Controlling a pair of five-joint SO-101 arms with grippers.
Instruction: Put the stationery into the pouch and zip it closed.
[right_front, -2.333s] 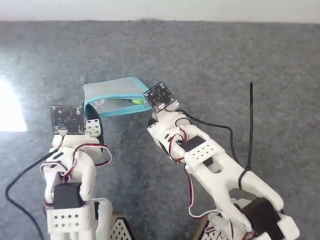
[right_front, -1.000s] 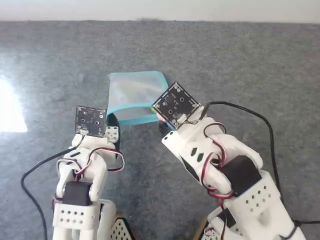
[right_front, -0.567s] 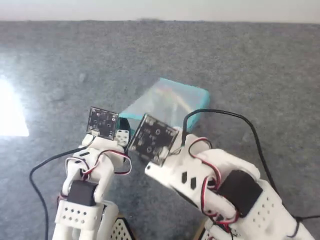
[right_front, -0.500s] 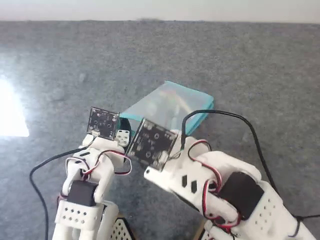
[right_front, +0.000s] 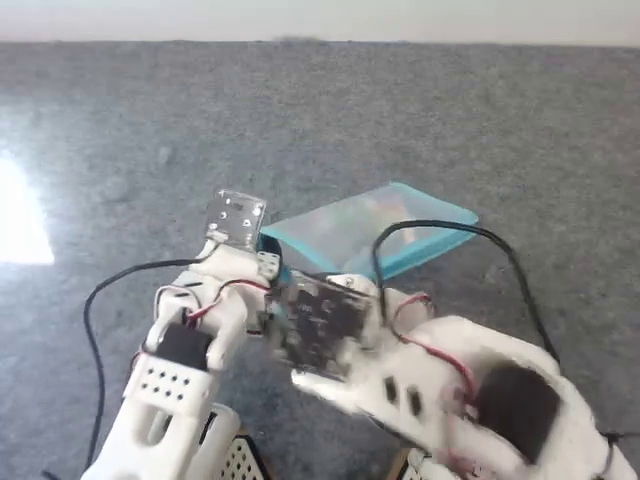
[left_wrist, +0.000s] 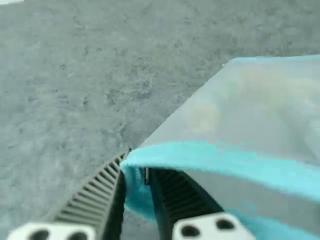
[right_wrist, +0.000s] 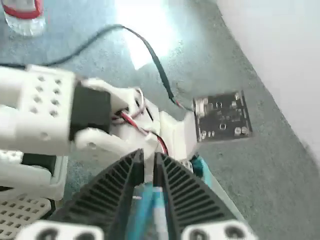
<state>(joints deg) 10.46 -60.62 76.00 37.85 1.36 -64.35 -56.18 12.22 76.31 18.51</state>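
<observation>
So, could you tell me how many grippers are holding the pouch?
2: the left gripper pinches the pouch at a teal corner; the right gripper clamps its teal edge.

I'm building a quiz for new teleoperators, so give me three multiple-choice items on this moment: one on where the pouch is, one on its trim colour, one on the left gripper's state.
1. Where is the pouch?
A. behind the arm bases
B. on the grey table, past both wrists
C. in a box

2. Its edge trim is:
A. red
B. black
C. turquoise

3. The left gripper is:
A. shut on the pouch's edge
B. wide open
C. holding a pen

Key:
1 B, the high view shows it ahead of the arms.
2 C, the band looks turquoise in the high and left wrist views.
3 A, the left wrist view shows the trim pinched in it.
</observation>
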